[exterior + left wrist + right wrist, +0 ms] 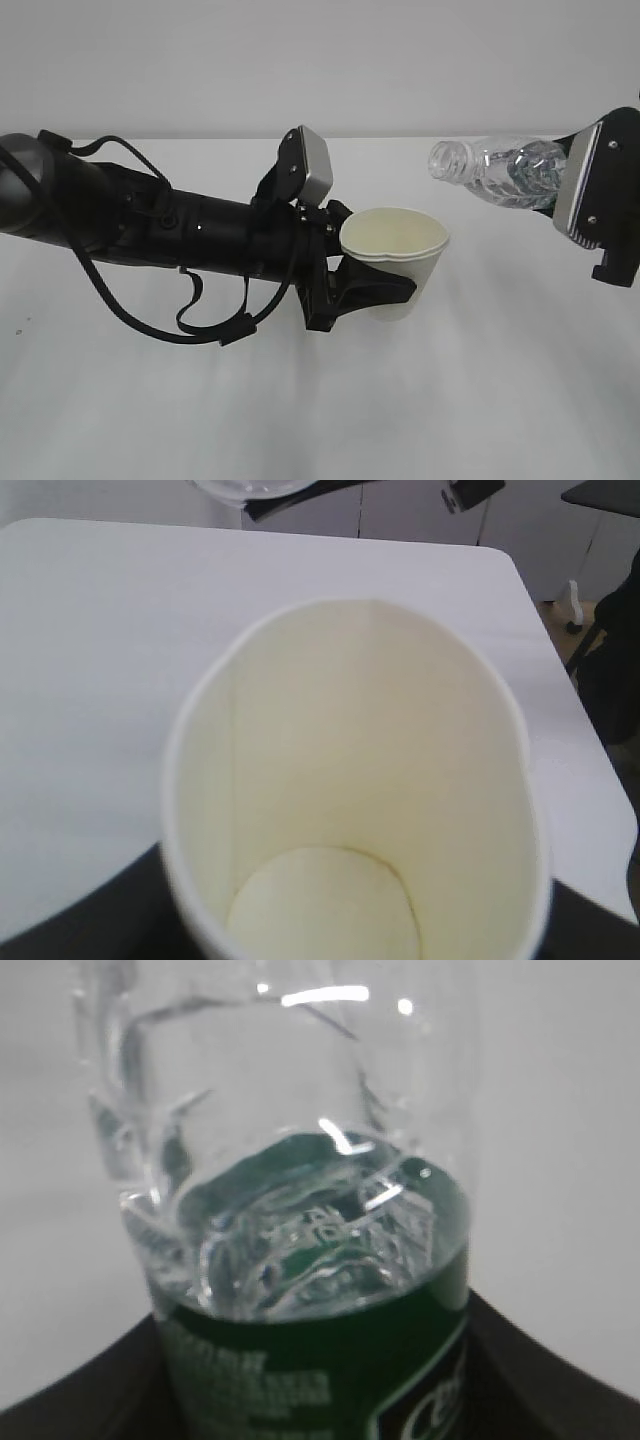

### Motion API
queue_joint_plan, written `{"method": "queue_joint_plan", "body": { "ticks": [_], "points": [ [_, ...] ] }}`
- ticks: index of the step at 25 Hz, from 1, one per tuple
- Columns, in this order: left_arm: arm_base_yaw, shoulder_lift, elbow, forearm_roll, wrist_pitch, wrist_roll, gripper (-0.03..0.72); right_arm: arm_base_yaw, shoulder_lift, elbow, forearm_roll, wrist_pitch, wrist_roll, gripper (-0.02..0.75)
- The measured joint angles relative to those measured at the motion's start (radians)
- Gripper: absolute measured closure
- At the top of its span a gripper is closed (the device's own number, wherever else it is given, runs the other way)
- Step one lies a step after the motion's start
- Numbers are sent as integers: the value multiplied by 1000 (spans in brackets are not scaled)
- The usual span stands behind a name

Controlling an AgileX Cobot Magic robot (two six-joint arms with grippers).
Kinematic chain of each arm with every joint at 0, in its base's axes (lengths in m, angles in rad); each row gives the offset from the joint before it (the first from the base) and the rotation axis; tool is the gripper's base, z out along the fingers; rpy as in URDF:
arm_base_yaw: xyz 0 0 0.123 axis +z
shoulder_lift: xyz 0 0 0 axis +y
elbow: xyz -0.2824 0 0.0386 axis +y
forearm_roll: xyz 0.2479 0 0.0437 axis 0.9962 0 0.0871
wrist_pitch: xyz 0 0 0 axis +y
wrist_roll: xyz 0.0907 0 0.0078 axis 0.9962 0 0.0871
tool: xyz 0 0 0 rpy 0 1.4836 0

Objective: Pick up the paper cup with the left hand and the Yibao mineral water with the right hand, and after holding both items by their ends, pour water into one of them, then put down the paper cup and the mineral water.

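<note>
Left hand (375, 285) clamped on upright paper cup (395, 262) above the desk (320, 420), right hand (590, 200) clamped on Yibao mineral water (495, 170), tipped sideways, mouth toward the cup.

A plain white counter (320, 420) fills the lower part of the exterior view, its far edge meeting a pale wall. In the left wrist view its top is smooth and white with a rounded far corner. Soft shadows fall across it. A few tiny dark specks mark the left side.
</note>
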Motion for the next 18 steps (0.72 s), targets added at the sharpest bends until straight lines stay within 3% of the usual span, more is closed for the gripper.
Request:
{"method": "queue_joint_plan", "body": {
  "ticks": [18],
  "points": [
    [0, 0, 0, 0, 0, 0, 255, 14, 0, -25, -52, 26, -18, 275]
  ]
}}
